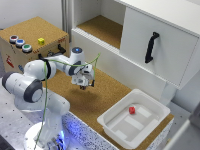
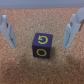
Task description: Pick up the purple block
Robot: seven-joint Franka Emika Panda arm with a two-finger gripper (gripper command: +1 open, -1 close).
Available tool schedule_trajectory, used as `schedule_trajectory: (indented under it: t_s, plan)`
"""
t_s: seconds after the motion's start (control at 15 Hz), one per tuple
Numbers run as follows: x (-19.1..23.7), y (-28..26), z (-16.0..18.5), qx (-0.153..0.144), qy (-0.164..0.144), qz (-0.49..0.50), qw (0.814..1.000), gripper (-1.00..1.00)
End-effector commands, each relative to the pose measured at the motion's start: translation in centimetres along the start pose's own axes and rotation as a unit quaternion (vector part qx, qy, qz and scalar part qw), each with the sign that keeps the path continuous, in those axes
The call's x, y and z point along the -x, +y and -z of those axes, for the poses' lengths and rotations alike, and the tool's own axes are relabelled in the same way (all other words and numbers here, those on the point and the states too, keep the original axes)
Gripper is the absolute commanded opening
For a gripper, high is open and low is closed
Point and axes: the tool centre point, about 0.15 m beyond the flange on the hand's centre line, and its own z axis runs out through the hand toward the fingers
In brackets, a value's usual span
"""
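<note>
In the wrist view the purple block [image 2: 42, 45] is a dark purple cube with yellow markings on its top, resting on the cork surface. My gripper [image 2: 40, 46] is open, with one finger on each side of the block and a gap between each fingertip and the cube. In the exterior view the gripper [image 1: 84, 84] hangs low over the cork mat [image 1: 100, 95] and points down. There the block is hidden beneath the hand.
A white tray [image 1: 150, 122] holding a small red cube [image 1: 132, 110] sits at the exterior view's lower right. A cork box [image 1: 50, 35] with a yellow cube [image 1: 41, 41] and coloured buttons [image 1: 20, 43] stands behind the arm. A white cabinet with a black handle [image 1: 151, 47] rises at the back.
</note>
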Motion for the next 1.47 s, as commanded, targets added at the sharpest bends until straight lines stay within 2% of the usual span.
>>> schedule_trajectory:
  t_s: [0.0,0.47,0.8,1.2,1.4]
  plan:
    - [-1.6,1.7,-3.2,-0.018,-0.042,0.000,0.999,-1.00]
    - [0.0,1.7,-3.0,-0.006,-0.055,-0.027,0.998,-1.00]
    - [-0.9,1.9,-3.0,0.012,-0.053,-0.024,0.998,-1.00]
    - [-4.5,0.0,1.0,0.024,-0.044,0.065,0.997,-1.00]
    - [-8.3,-2.3,4.7,0.027,-0.039,0.147,0.988,-1.00]
